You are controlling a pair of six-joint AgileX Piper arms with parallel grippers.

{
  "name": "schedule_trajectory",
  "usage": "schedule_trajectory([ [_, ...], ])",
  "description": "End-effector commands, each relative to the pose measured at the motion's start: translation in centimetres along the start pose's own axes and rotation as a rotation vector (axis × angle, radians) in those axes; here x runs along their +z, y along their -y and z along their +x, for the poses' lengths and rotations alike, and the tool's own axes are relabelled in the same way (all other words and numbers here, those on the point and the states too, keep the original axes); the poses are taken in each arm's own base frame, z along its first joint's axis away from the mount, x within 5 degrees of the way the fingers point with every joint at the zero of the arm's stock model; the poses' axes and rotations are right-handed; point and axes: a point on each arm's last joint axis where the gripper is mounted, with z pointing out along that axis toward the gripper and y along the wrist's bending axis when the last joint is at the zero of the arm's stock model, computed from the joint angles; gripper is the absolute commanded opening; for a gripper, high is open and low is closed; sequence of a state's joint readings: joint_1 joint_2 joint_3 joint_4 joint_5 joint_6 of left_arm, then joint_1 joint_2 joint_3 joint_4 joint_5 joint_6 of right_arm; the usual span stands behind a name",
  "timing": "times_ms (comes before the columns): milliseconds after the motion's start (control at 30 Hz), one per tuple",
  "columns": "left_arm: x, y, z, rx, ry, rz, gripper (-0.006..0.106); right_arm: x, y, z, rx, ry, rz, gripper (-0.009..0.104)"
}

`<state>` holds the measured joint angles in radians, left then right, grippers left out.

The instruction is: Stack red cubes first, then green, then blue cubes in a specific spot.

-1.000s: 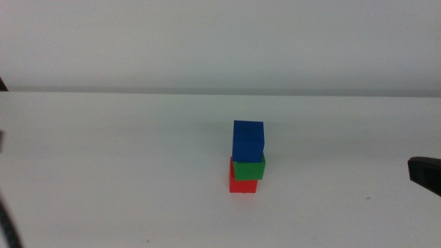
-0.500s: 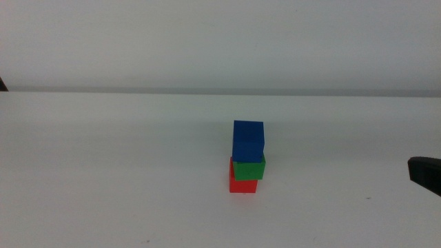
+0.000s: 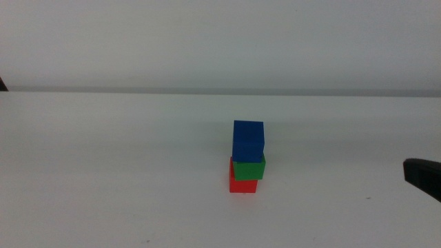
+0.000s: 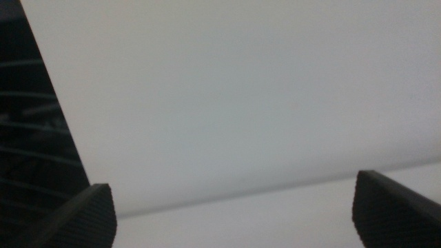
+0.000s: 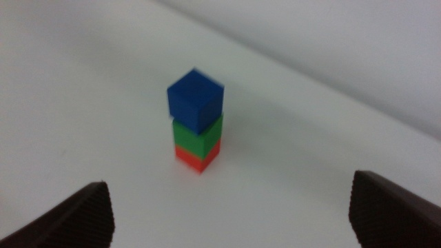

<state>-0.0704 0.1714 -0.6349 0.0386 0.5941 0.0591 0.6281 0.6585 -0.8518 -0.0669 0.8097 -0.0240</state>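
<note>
White table (image 3: 103, 172): blue cube (image 3: 248, 140) on green (image 3: 249, 168) on red (image 3: 242, 184), mid-table. Right gripper (image 5: 231, 227) nearer, stack straight ahead, jaws spread, empty. Left gripper (image 4: 234, 220) spread, faces away.

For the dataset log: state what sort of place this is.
Probably a lab test bench: a bare white table against a blank wall, holding only a stack of blue cube, green cube and red cube, with the right claw waiting at the edge.
</note>
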Motion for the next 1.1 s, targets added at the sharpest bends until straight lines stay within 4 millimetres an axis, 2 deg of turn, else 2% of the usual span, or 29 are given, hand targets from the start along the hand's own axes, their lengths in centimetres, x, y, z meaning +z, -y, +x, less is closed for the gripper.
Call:
schedule_trajectory([
  [0, 0.6, 0.3, 2.4, -0.014, 0.066, 0.003, 0.092, 0.4, 0.3, 0.8, 0.001, 0.119, 0.039, 0.091],
  [133, 1.3, 0.9, 7.1, -0.045, 0.081, 0.018, 0.092, 1.7, 1.1, 3.9, 0.050, 0.281, 0.141, 0.091],
  [267, 2.5, 1.3, 11.0, -0.047, 0.047, 0.020, 0.092, 2.3, 2.1, 8.9, 0.147, 0.233, 0.300, 0.091],
  [400, 3.3, 1.4, 12.4, -0.048, 0.110, 0.014, 0.092, 2.3, 2.5, 13.6, 0.219, 0.225, 0.479, 0.091],
  [567, 3.9, 1.6, 14.1, -0.049, 0.162, 0.009, 0.092, 2.1, 1.8, 17.6, 0.248, 0.291, 0.622, 0.091],
  [633, 4.0, 1.6, 14.9, -0.055, 0.149, 0.010, 0.092, 2.2, 1.4, 18.8, 0.238, 0.336, 0.643, 0.091],
  [733, 4.1, 1.7, 15.7, -0.054, 0.056, 0.018, 0.092, 2.9, 1.6, 19.2, 0.235, 0.331, 0.642, 0.091],
  [900, 4.1, 1.7, 15.7, -0.054, 0.051, 0.018, 0.092, 3.3, 1.6, 20.0, 0.196, 0.330, 0.657, 0.091],
  [1067, 4.1, 1.7, 15.7, -0.054, 0.051, 0.018, 0.092, 3.3, 1.6, 19.9, 0.194, 0.337, 0.658, 0.091],
])
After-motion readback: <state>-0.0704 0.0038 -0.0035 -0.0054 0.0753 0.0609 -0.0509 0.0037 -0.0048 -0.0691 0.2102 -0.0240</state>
